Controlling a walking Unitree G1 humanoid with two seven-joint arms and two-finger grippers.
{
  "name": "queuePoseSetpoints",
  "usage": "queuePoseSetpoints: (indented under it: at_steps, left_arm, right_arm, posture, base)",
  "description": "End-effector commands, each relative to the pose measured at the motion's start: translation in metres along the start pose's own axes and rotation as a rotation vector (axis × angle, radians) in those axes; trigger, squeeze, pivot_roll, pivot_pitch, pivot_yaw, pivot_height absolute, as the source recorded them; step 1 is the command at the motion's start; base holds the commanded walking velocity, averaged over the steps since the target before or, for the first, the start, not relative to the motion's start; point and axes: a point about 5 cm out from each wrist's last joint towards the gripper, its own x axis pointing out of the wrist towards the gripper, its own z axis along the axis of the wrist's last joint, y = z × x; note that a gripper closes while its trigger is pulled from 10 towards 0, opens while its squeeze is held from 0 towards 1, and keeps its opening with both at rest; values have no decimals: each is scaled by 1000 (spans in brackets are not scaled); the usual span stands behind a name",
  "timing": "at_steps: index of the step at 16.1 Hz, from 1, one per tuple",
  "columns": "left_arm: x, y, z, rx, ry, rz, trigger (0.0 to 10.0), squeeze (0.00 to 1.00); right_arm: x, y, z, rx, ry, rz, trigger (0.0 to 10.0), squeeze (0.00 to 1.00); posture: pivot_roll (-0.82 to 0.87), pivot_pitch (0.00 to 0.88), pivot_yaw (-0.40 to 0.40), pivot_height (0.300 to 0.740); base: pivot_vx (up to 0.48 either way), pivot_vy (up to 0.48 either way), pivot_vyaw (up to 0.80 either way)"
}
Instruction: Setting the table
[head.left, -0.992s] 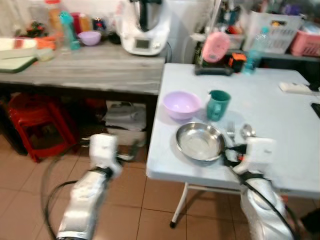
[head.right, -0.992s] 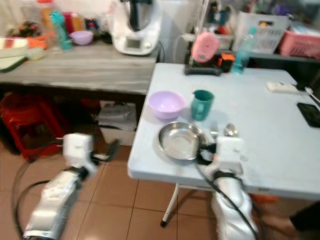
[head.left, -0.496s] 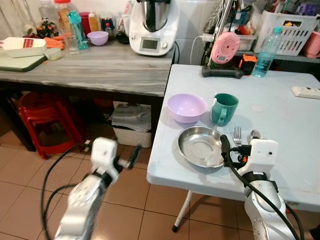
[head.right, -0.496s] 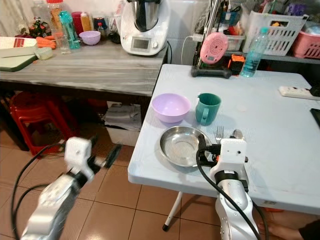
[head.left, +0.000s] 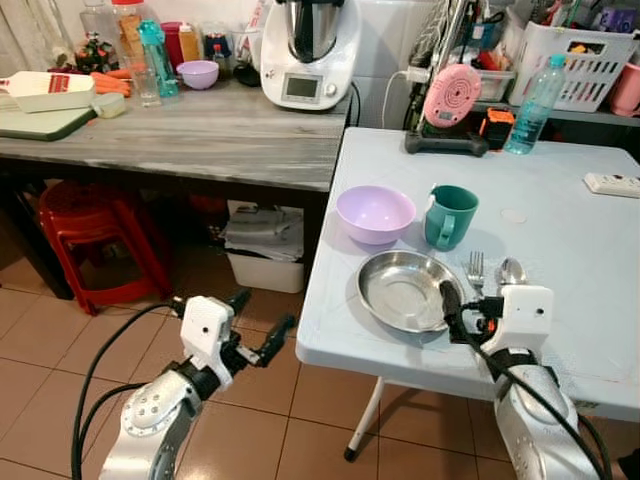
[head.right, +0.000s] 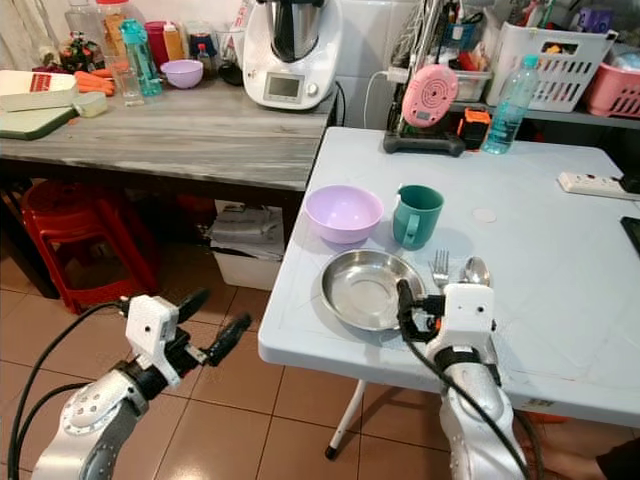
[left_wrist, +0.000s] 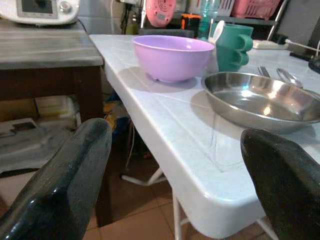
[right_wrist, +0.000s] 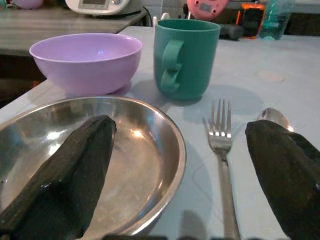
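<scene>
On the pale blue folding table (head.left: 560, 230), the place setting sits near the front left corner: a shallow round stainless-steel plate (head.left: 402, 290) close to the front edge, a silver metal fork (head.left: 476, 270) and silver spoon (head.left: 511, 271) just to its right, and a lilac plastic bowl (head.left: 375, 213) and teal handled mug (head.left: 447, 216) behind it, toward the table's middle.

The right gripper (head.right: 432, 308) hovers at the front edge with its fingers spread — one over the plate's right rim, the other over the spoon, the fork lying between them. The left gripper (head.left: 253, 326) hangs slightly above and off the table's left edge, fingers also spread, holding nothing.

The risk lies in how near the plate sits to the front edge: a forward push from the right gripper could tip its rim or skid it, and a sideways sweep would scatter the fork and spoon — or knock the mug into the bowl.
</scene>
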Motion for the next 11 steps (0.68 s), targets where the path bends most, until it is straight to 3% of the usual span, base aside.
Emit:
queuePoseSetpoints:
  at_steps: [1, 11]
  left_arm:
    - [2, -1, 2, 15, 3, -29, 10000, 0]
    - [-2, 4, -4, 51, 8, -23, 10000, 0]
  right_arm:
    - [2, -3, -2, 23, 22, 11, 10000, 0]
    - [4, 1, -11, 91, 73, 63, 10000, 0]
  posture:
    - [-35, 0, -32, 740]
    - [-31, 0, -24, 740]
  base:
    - [0, 0, 0]
    - [0, 0, 0]
